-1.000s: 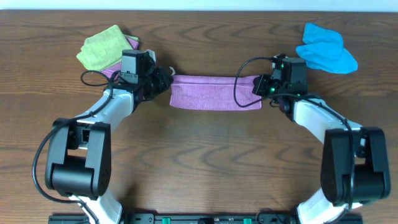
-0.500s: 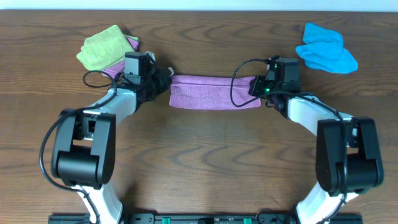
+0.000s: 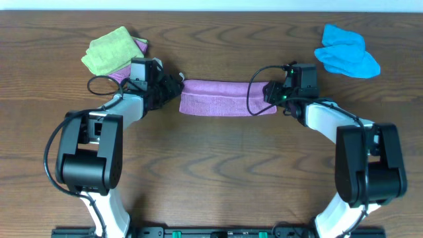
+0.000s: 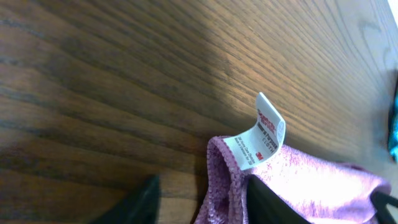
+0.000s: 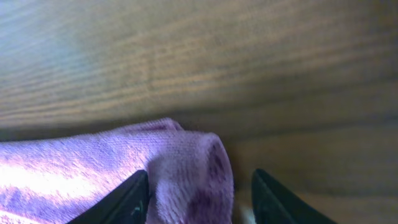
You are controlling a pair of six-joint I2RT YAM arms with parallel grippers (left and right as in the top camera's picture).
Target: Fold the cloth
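Observation:
The cloth (image 3: 228, 98), a lilac fuzzy towel, lies as a long folded strip across the middle of the table. My left gripper (image 3: 173, 88) is at its left end and open. In the left wrist view the cloth's edge (image 4: 298, 180), with a white tag (image 4: 264, 134), lies loose between the spread jaws of this left gripper (image 4: 202, 208). My right gripper (image 3: 271, 91) is at the strip's right end, also open. In the right wrist view the cloth's rounded end (image 5: 186, 165) sits between the jaws of that right gripper (image 5: 199, 199), with a gap beside one finger.
A lime-green cloth (image 3: 109, 56) lies at the back left, close behind the left arm. A bright blue cloth (image 3: 347, 51) lies at the back right. Bare wooden table (image 3: 225, 165) stretches in front of the strip.
Both grippers have gone from shut to open and let go of the cloth's ends, which now lie on the table. The arms have come down a little.

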